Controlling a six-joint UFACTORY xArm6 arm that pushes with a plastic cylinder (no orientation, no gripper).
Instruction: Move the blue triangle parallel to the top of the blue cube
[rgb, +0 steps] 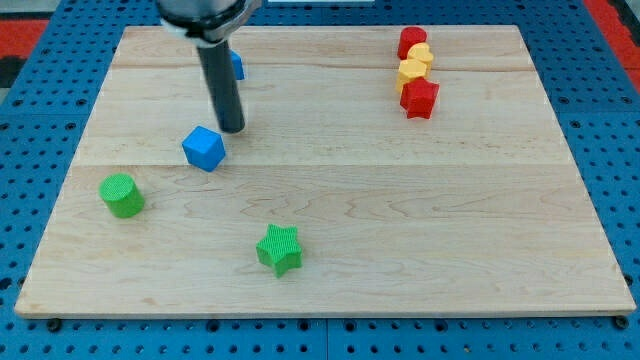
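**Tip beside the blue cube**

You see the pale wooden board (330, 210); my tip (232, 130), a bare rod with no claw, sits just above-right of the blue cube (204, 148), with the blue triangle (237, 66) half hidden behind the rod

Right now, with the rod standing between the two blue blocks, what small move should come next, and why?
Probably slide my tip toward the view's top and round behind the blue triangle. The triangle lies mostly hidden behind the rod, while the blue cube sits just below-left of the tip, so pushing from here would likely disturb the cube instead.
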